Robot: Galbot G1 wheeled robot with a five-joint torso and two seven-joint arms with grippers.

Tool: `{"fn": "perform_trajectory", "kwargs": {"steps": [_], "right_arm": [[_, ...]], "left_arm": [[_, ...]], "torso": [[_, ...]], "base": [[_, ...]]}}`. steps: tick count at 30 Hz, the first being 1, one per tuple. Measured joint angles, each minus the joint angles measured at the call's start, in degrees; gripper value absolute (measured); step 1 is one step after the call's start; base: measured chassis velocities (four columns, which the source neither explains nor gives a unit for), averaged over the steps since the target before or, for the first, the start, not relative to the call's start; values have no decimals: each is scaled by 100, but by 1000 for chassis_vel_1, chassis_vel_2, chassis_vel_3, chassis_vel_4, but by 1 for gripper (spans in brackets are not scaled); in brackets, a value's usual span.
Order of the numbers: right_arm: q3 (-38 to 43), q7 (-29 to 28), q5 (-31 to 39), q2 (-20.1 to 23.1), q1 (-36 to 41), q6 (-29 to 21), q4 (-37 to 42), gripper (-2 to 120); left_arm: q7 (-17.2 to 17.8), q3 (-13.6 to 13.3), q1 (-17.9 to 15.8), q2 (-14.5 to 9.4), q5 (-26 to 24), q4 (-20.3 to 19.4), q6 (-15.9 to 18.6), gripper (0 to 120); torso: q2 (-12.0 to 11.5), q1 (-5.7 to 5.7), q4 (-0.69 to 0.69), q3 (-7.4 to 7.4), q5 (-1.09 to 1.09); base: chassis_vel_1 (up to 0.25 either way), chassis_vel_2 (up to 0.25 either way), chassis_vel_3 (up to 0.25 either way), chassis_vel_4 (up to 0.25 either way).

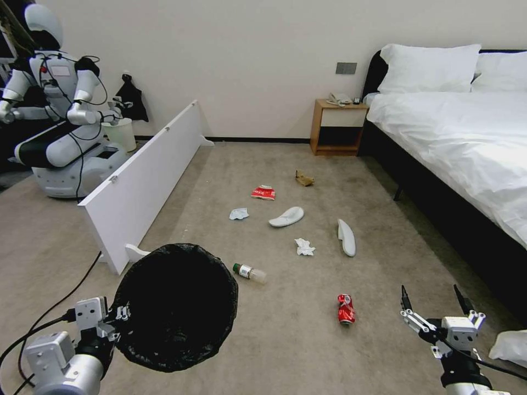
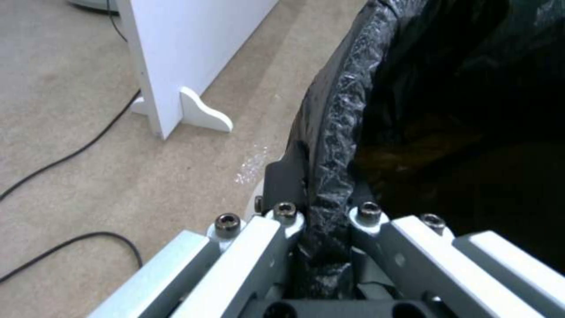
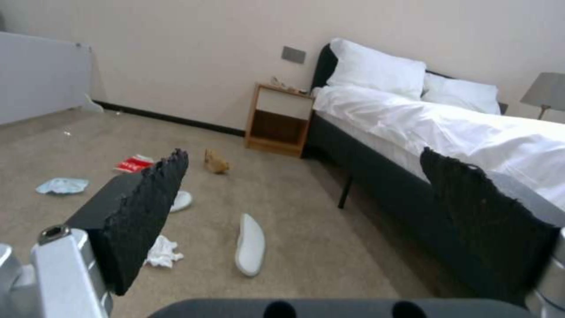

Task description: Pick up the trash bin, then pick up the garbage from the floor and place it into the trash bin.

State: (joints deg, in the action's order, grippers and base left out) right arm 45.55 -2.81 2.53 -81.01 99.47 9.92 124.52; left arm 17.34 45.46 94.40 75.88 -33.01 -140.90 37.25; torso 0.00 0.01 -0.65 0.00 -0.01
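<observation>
A light, bag-lined trash bin [image 1: 175, 307] is pinched at its slippery rim by the left gripper [image 1: 118, 318]; the right gripper [image 1: 433, 300] is held spread above the floor [image 1: 285, 340].

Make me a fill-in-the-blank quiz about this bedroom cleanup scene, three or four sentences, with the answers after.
1. The left gripper is clamped on the rim of the ____, whose black liner folds over its edge.
2. The right gripper hovers over the floor with its fingers ____.
3. The litter nearest the right gripper is the crushed ____ can.
4. The small bottle lying beside the bin has a ____ cap.

Missing words: trash bin; open; red; green
</observation>
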Motion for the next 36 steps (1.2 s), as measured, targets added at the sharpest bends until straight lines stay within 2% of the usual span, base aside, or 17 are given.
{"fn": "perform_trajectory", "kwargs": {"steps": [28,36], "right_arm": [[82,49,-44,-18,23,119,45,100],[36,-49,-101,3,20,100,99,100]], "left_arm": [[-14,-22,51,32,55,-34,-23,2],[-12,-4,74,35,55,-102,-24,2]], "torso": [[0,0,1,0,-1],[0,0,0,0,0]], "base": [[-103,107,99,-107],[-7,12,9,-9]]}}
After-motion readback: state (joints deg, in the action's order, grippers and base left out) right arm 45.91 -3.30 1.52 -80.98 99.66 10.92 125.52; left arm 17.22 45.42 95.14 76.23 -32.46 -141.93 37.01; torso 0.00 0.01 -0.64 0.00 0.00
